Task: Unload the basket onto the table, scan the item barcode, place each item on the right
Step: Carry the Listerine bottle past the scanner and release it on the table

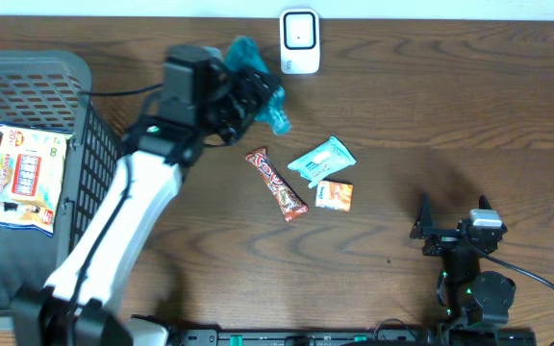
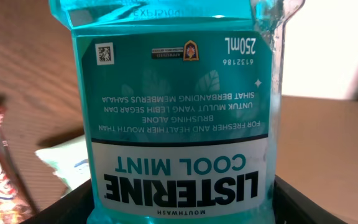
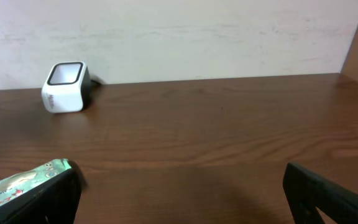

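Left pincer [image 1: 241,99]: part open and clamped on the mouthwash bottle [image 2: 179,124], with dark fingers [image 2: 73,202] on either side of it. The bottle is teal and lies tilted in the grip, over the far part of the surface [image 1: 431,115], left of centre. Its end is just left of the scanner [image 1: 299,41] and near it, not touching. In the left wrist view the label [image 2: 179,180] reads upside down, "Listerine Cool Mint", with a small square code [image 2: 104,54] at its upper left. Cannot tell which face of the bottle points at the scanner.

The scanner is white with a dark window and stands at the far edge by the wall [image 3: 179,31].

Middle of the surface, nearer and to the right of the bottle:
- The candy bar [image 1: 277,183] lies diagonally.
- The teal packet [image 1: 322,160] is to its right.
- The orange packet [image 1: 335,195] is just on the near side of the teal one, with edges meeting or nearly so.

Left edge: a grey mesh basket [image 1: 94,163] with a snack bag [image 1: 27,178] inside.

Right pincer [image 1: 453,216]: near right, jaws wide apart, holding nothing, well apart from the packets. Its wrist view looks across the bare surface to the scanner at far left, and the teal packet's end shows at the lower left edge.
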